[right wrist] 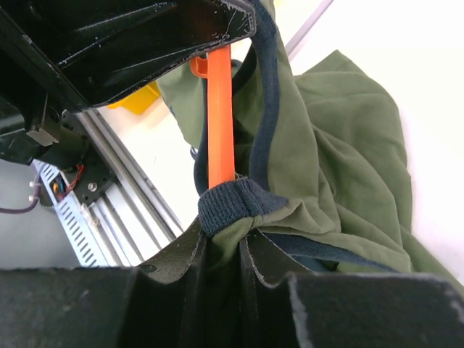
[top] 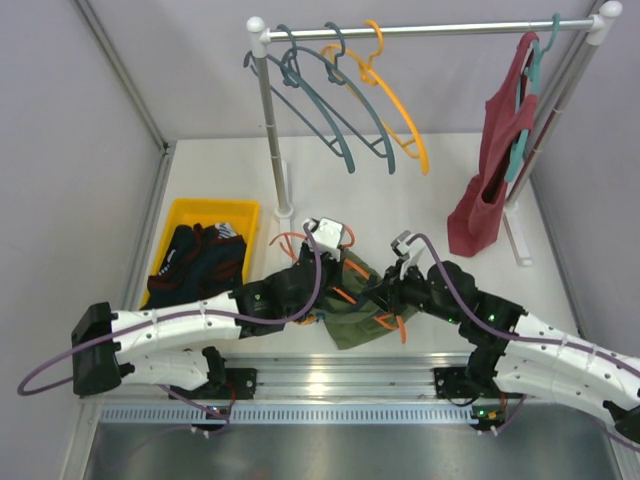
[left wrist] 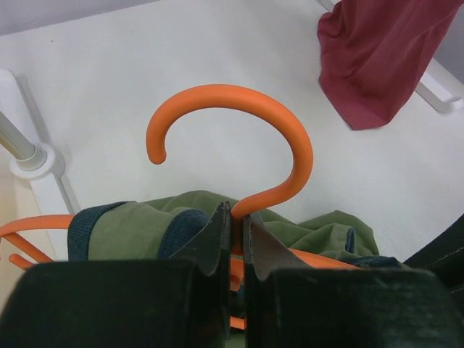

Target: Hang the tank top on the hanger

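Note:
The olive-green tank top (top: 362, 305) hangs bunched between my two grippers, low over the table's near middle. The orange hanger (top: 345, 296) runs through it. In the left wrist view my left gripper (left wrist: 238, 217) is shut on the hanger's neck just below its hook (left wrist: 290, 130), with green cloth (left wrist: 138, 228) draped over the hanger's arm. In the right wrist view my right gripper (right wrist: 232, 235) is shut on the tank top's navy-trimmed strap (right wrist: 235, 203), which sits around the orange hanger arm (right wrist: 220, 123). The rest of the tank top (right wrist: 341, 145) hangs to the right.
A yellow bin (top: 212, 210) with dark navy-and-red clothes stands at the left. The rack rail (top: 430, 30) at the back carries teal-grey hangers (top: 325, 100) and an amber hanger (top: 400, 110). A dark red top (top: 495, 160) hangs at the right. The rack post base (top: 284, 208) stands behind the left gripper.

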Controlling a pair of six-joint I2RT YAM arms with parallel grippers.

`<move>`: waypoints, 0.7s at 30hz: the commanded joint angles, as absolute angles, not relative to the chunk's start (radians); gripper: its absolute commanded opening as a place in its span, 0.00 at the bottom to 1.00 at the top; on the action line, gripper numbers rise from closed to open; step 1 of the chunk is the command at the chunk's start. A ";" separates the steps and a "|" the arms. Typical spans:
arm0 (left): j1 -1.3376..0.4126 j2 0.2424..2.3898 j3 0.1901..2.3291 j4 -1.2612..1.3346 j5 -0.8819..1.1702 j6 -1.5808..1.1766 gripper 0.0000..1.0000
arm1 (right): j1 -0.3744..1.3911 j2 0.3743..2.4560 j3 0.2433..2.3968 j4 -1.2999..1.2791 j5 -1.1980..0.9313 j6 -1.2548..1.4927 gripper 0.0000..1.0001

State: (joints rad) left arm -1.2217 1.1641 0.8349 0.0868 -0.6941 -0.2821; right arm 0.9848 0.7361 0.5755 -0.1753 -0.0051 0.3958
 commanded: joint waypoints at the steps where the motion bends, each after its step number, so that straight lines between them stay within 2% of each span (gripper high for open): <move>1: -1.244 1.152 0.910 0.132 -0.683 -0.279 0.00 | 1.020 0.698 0.557 -0.087 0.122 0.411 0.00; 5: -1.246 1.158 0.940 0.101 -0.693 -0.275 0.01 | 1.064 0.643 0.529 -0.060 0.207 0.403 0.00; 6: -1.246 1.161 0.945 0.097 -0.702 -0.275 0.07 | 1.080 0.637 0.528 -0.054 0.237 0.399 0.00; 9: -1.246 1.164 0.969 0.075 -0.713 -0.270 0.15 | 1.103 0.612 0.525 -0.051 0.279 0.380 0.00; 10: -1.246 1.164 0.982 0.068 -0.722 -0.268 0.22 | 1.112 0.609 0.526 -0.052 0.300 0.379 0.00; 14: -1.246 1.166 1.011 0.054 -0.742 -0.241 0.34 | 1.131 0.588 0.529 -0.057 0.342 0.365 0.00; 17: -1.246 1.160 1.041 0.026 -0.750 -0.235 0.40 | 1.140 0.543 0.520 -0.067 0.374 0.365 0.00; 21: -1.246 1.135 1.068 0.005 -0.747 -0.230 0.43 | 1.141 0.483 0.517 -0.095 0.408 0.365 0.00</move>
State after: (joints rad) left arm -1.2449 1.1706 1.0161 0.0200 -0.7258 -0.2508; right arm 1.1240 0.5331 0.5102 -0.1394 0.3359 0.3790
